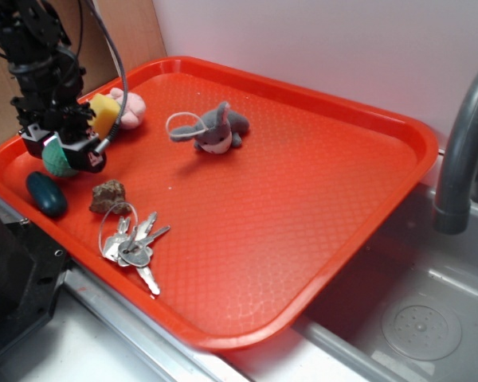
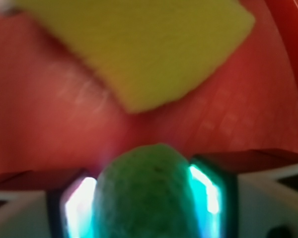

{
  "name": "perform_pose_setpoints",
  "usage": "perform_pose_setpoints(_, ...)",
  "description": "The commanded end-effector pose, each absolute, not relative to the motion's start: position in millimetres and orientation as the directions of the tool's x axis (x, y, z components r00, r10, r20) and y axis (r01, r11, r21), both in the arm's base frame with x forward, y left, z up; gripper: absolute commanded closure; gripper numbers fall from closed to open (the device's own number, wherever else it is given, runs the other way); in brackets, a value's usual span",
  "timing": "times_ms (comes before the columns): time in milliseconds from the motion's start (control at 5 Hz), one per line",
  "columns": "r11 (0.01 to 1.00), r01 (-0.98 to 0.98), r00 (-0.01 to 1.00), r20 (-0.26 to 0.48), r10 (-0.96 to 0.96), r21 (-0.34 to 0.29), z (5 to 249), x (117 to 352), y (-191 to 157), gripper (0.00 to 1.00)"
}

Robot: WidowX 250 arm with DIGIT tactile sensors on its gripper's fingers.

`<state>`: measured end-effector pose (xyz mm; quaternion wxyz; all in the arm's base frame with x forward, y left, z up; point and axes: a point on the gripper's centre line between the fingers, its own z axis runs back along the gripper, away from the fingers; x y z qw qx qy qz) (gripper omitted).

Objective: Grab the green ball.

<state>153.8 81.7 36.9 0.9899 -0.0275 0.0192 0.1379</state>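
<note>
Here tool [image 1: 61, 153] clamped on green ball [image 2: 145, 193] — ball's lower half cut off, wrist view blurred.

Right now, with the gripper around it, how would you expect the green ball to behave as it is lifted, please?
The green ball looks knit-textured, so probably soft, light and grippy rather than slippery. It fills the gap between the gripper fingers, so it may squash slightly. Being round, it would likely roll across the tray if released.
</note>
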Motion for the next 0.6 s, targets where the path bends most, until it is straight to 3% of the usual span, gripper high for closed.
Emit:
perform_pose_setpoints(0, 0.988, -0.150, 0.977, 0.145, 0.155, -0.048, 142, 176, 47, 1.00)
perform_pose_setpoints(200, 0.994, -0.108, 0.977, 0.182, 0.110, -0.019, 174, 211, 30, 1.00)
perform_pose_setpoints(400, 0.997, -0.062, 0.985, 0.161, 0.055, 0.043, 184, 249, 10, 1.00)
